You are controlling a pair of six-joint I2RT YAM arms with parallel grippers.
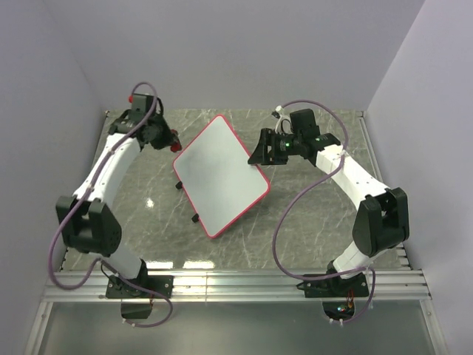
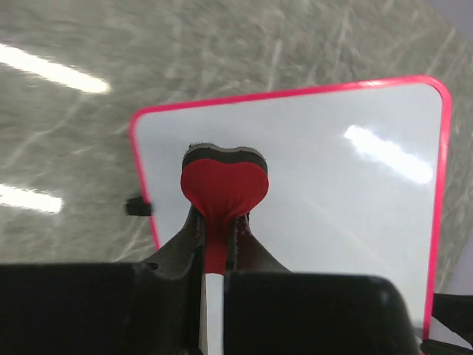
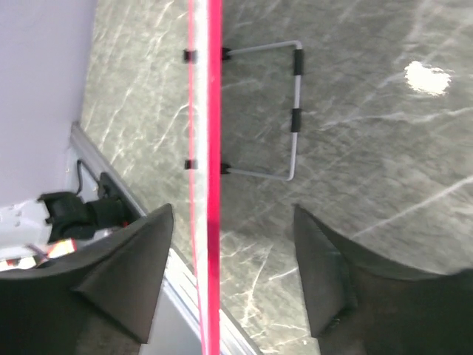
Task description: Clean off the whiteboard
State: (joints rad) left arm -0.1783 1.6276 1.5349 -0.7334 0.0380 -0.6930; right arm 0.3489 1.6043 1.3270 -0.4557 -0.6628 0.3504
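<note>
Two small black clips (image 1: 178, 185) sit on the near-left edge of the one large white rectangular whiteboard with a thin red-pink frame (image 1: 220, 176). It is mid-table on the grey marbled tabletop (image 1: 310, 237), seemingly propped by one bent wire stand (image 3: 295, 111). No scribbles show.

Farther off, the left gripper (image 2: 216, 237) is clamped on one red-and-black heart-shaped foam eraser (image 2: 224, 185), moving away past the board's corner, likely after wiping. The right gripper (image 3: 230, 222) has its jaws apart, straddling the board's edge, opening to let go of it.

White whiteboard (image 1: 219, 174) rimmed pink-red, grey marbled table (image 1: 244, 251), red eraser (image 2: 224, 185) edged black.
</note>
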